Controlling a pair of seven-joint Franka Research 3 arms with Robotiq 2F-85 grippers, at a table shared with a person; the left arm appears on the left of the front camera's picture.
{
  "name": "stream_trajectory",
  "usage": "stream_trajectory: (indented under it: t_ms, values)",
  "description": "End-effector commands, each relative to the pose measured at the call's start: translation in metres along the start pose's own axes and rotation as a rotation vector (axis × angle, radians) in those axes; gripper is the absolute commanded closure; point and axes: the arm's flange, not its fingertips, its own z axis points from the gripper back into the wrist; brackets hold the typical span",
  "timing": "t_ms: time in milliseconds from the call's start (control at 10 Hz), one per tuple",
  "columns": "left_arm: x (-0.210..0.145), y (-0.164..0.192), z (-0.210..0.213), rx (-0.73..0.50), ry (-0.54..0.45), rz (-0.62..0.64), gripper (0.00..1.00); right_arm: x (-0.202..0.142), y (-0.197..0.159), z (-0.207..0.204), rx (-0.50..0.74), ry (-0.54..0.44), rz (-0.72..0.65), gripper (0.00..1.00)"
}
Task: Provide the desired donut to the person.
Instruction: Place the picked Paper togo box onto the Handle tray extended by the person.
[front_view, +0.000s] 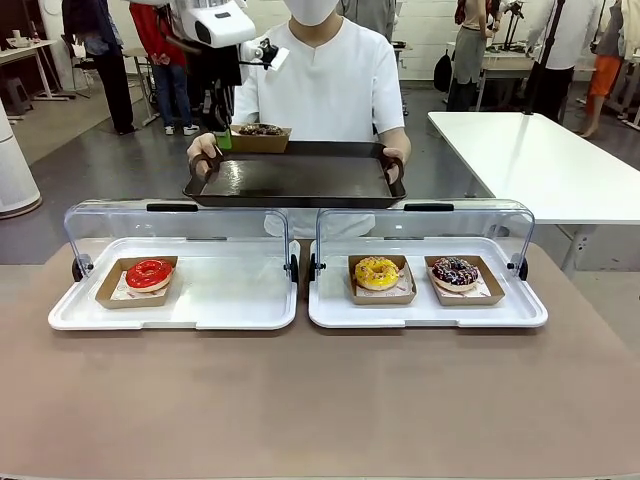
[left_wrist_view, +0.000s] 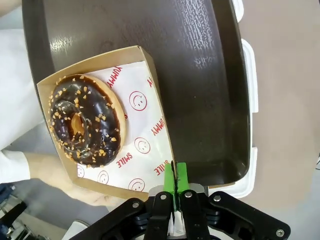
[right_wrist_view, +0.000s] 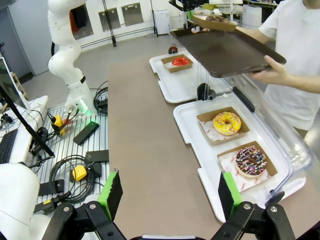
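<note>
Front view: person (front_view: 320, 90) at the far side, holding a dark serving tray (front_view: 300, 178) level above the table (front_view: 320, 400), one hand (front_view: 205, 150) on each short end. Left gripper (front_view: 224, 140) is at the tray's far corner on the robot's left, next to that hand.

Left wrist view: left gripper (left_wrist_view: 175, 172) is clenched on the side wall of a cardboard tray (left_wrist_view: 47, 90), green pads pinched flat on the rim. Inside it, on a printed paper liner (left_wrist_view: 145, 130), is a chocolate donut (left_wrist_view: 85, 120) with nut crumbs. The cardboard tray sits over the corner of the serving tray (left_wrist_view: 200, 75), with one end reaching past the rim. Can't tell whether it rests on the tray or is held just above it.

Right wrist view: right gripper (right_wrist_view: 170, 195) is released, jaws wide apart with nothing between them, raised well above table height and well apart from the handover.

On the table are two white display trays with clear lids raised. The left display tray (front_view: 240, 300) has a red glazed donut (front_view: 149, 272) in its own cardboard tray. The right display tray (front_view: 330, 300) has a yellow donut (front_view: 377, 272) and a chocolate sprinkle donut (front_view: 455, 271) side by side, each in its own cardboard tray.
</note>
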Motion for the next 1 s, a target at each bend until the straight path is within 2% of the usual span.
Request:
stream_trajectory:
  t_ms: [0,900]
  values:
    - [-0.003,0.003,-0.004,-0.003,-0.040,0.014,0.99,0.000,0.000,0.000,0.006,-0.015,0.007,0.00]
    - [-0.007,0.007,-0.033,-0.080,-0.039,0.027,0.99,0.000,0.000,0.000,0.006,-0.015,0.007,0.00]
